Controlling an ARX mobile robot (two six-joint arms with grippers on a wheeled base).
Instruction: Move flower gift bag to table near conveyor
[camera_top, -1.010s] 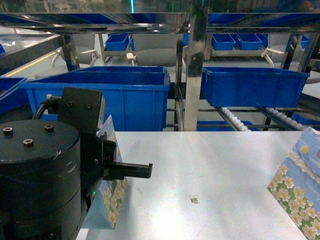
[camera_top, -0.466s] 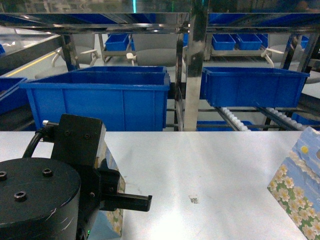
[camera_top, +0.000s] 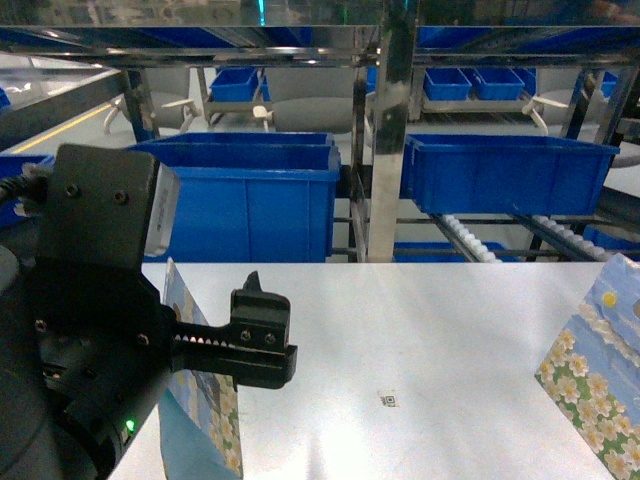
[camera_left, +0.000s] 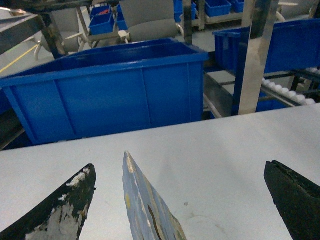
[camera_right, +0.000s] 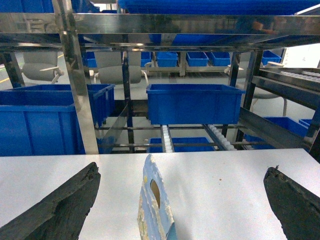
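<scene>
Left tool (camera_left: 180, 200) spread wide around the flower gift bag (camera_top: 200, 400) at 7 o'clock on the desk (camera_top: 430, 340).
Blue bins (camera_top: 250, 195) at 11 and 1 o'clock; contents not visible. The bag stands upright, thin top edge running toward the conveyor (camera_top: 470, 238) at 12 o'clock. A second flowered bag (camera_top: 595, 375) at 4 o'clock sits between the right tool's (camera_right: 182, 205) wide-set fingers. No legible writing.
</scene>
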